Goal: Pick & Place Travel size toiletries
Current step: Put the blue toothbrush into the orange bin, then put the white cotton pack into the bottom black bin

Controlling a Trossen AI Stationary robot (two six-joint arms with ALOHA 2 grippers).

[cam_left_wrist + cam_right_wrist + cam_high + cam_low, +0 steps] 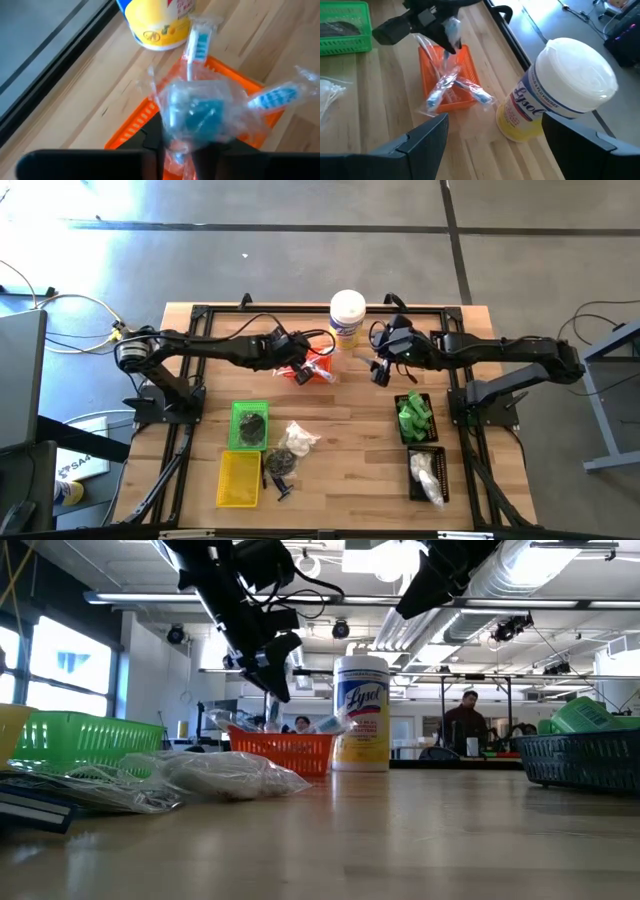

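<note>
bare wood point(340, 430) mid-table, canister point(347, 315) crowding orange tray point(318, 367)

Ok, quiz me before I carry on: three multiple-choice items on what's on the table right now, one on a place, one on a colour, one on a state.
1. Where is the left gripper?
A. over the orange tray
B. over the yellow tray
C. beside the two black trays

2. What colour are the items in the black tray nearer the canister?
A. pink
B. green
C. blue

3. How does the right gripper stand?
A. shut on the canister
B. shut on a wrapped stick
C. open, holding nothing

Answers:
1. A: the right wrist view shows it just above the orange tray, with a clear-wrapped blue-tinted item between its fingers.
2. B: in the high view, green pieces fill the black tray nearer the canister.
3. C: the right wrist view shows its fingers wide apart with only bare table between them.
</note>
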